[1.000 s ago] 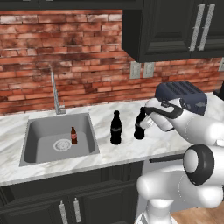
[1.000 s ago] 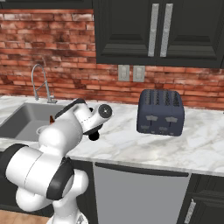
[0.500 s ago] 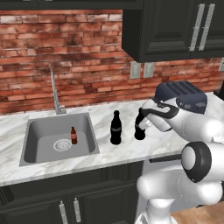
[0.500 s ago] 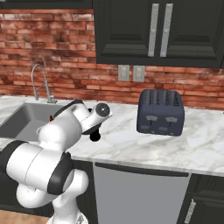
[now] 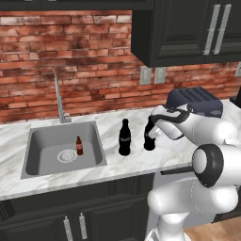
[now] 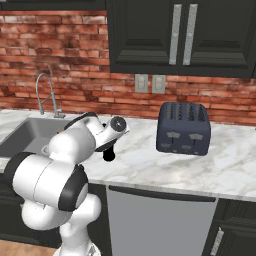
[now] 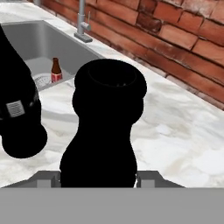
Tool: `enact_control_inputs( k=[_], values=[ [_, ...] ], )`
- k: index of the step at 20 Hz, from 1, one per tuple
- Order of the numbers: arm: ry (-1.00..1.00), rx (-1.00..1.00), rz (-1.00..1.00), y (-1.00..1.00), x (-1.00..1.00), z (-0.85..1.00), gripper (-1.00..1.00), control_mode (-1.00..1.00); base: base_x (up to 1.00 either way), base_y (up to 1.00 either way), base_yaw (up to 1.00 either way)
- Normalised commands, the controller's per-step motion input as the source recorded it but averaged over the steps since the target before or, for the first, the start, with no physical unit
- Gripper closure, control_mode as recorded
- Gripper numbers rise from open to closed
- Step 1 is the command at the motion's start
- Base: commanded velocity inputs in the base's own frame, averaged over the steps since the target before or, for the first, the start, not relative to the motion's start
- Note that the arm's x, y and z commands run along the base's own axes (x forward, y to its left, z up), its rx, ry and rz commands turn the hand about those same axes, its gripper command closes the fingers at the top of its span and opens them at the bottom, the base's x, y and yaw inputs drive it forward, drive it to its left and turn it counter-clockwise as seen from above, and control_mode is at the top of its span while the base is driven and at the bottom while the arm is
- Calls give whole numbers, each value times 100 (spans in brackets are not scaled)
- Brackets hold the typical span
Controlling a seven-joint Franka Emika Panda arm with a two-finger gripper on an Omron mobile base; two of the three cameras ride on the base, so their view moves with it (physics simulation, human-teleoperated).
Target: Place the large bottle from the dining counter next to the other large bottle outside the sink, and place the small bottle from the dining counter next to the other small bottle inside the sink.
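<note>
I see the fingers (image 7: 98, 177) partly open, one on either side of a large black bottle (image 7: 105, 127) standing on the bench (image 7: 175, 131). Whether they press it, I cannot tell.

Two black large bottles (image 5: 124, 137) (image 5: 149, 136) stand on the white, grey-veined marble bench (image 5: 117, 164). The sink (image 5: 44, 155) is grey, its small bottle (image 5: 79, 146) brown with a red label. Red brick wall (image 5: 70, 61); black cabinets (image 5: 188, 28); dark blue toaster (image 6: 183, 128).
</note>
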Motion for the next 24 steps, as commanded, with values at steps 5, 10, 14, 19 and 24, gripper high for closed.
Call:
enact_control_inputs(
  k=[5,10,14,19,24],
  values=[
    [0,0,0,0,11,-14,100,-100,0,0,0],
    [0,1,0,0,8,-13,100,-100,0,0,0],
    [0,0,0,0,3,-15,100,-100,0,0,0],
    [-1,0,0,0,-1,-18,100,-100,0,0,0],
    [-6,0,0,0,-6,-17,100,-100,0,0,0]
  ],
)
